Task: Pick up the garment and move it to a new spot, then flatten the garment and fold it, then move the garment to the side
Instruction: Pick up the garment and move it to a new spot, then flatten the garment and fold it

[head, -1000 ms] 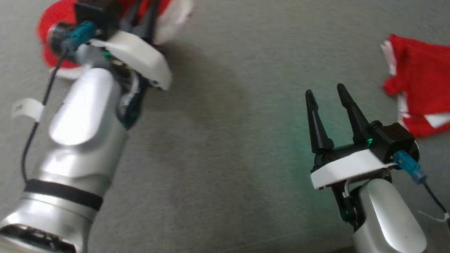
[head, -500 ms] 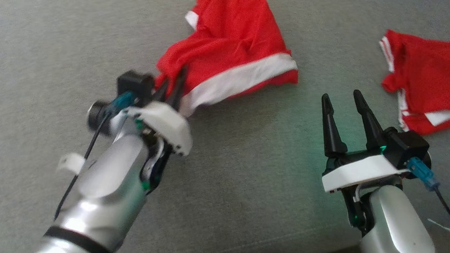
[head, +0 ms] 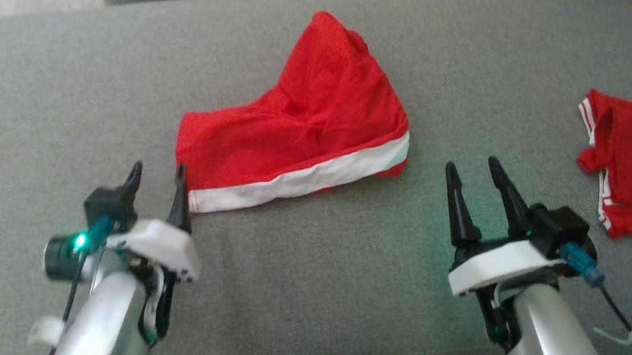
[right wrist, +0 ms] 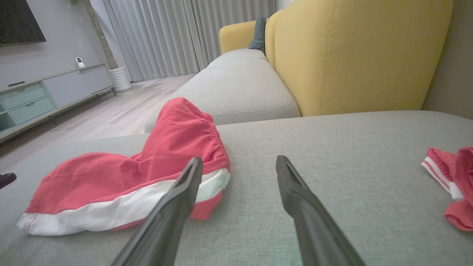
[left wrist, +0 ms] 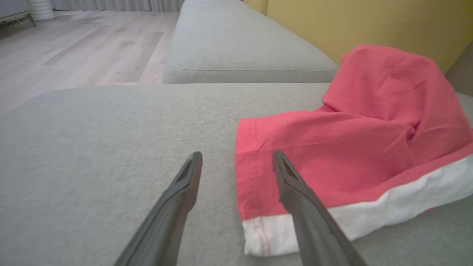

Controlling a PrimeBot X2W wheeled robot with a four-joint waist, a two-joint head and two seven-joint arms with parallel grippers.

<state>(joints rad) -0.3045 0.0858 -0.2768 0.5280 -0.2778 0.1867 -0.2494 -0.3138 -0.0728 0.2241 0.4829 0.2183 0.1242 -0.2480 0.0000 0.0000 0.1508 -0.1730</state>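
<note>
looking down from the head cam: red garment (head: 297, 136) lies rumpled mid-seat on the grey sofa cushion (head: 283, 289). left gripper (head: 158, 166) is spread and empty by its white-hemmed corner, right gripper (head: 471, 163) is spread too. left wrist: hem just beside one finger. right wrist: second red garment (right wrist: 452, 184) near the cushion's right edge.

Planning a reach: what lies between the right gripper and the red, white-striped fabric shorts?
Bare grey sofa cushion separates right gripper from red white-striped shorts, per head view.

Red garment (head: 302, 136) rumpled on sofa (head: 312, 291); left pincer (head: 158, 166) spread beside its corner.
</note>
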